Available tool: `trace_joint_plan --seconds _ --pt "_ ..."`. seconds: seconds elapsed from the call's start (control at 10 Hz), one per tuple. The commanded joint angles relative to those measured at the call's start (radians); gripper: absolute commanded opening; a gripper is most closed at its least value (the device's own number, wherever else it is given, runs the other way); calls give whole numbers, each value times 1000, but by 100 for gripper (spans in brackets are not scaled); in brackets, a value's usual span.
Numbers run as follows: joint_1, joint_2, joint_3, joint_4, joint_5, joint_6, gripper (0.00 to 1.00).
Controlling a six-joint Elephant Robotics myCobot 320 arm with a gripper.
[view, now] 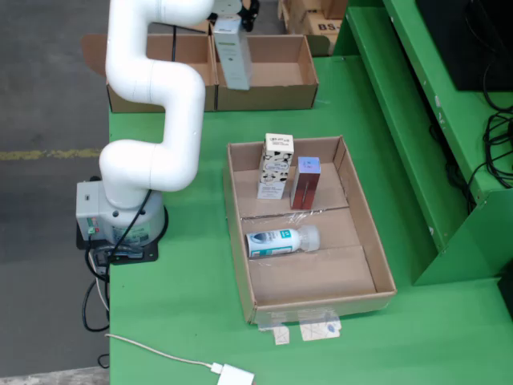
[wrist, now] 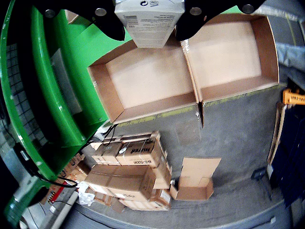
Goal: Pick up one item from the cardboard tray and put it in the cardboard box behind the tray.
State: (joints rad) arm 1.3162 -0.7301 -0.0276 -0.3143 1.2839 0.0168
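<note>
Up high, gripper [wrist: 149, 19] shut tight on a grey carton [view: 233, 53], hanging over the box [view: 268, 76] behind the tray [view: 309, 228]. Seen from the wrist view, carton [wrist: 149, 21] pinched between two black fingers [wrist: 107, 21], open box [wrist: 147, 78] below with a bare bottom. Second box [wrist: 233, 50] just beside it. Back in the tray: spotty carton [view: 274, 166], red carton [view: 305, 183], bottle [view: 282, 241] lying down. White arm [view: 152, 96] at the left of the fixed view. White cable [view: 160, 353] near the table's [view: 184, 281] front edge.
</note>
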Motion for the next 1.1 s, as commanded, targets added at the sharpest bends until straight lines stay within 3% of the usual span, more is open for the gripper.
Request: trace_joint_plan --seconds 0.0,0.1,0.3,0.4,0.7,0.8,0.9,1.0 --pt "-18 -34 28 -5 2 -2 0" --pt "-2 -62 28 100 -29 -23 0" --pt "-2 -62 28 100 -29 -23 0" --pt "79 -129 28 371 -156 -81 0" --pt "124 -139 28 440 -211 -102 0" --pt "198 -171 28 586 -317 -152 0" --pt "198 -171 28 586 -317 -152 0" --pt "221 -200 28 701 -355 -200 0"
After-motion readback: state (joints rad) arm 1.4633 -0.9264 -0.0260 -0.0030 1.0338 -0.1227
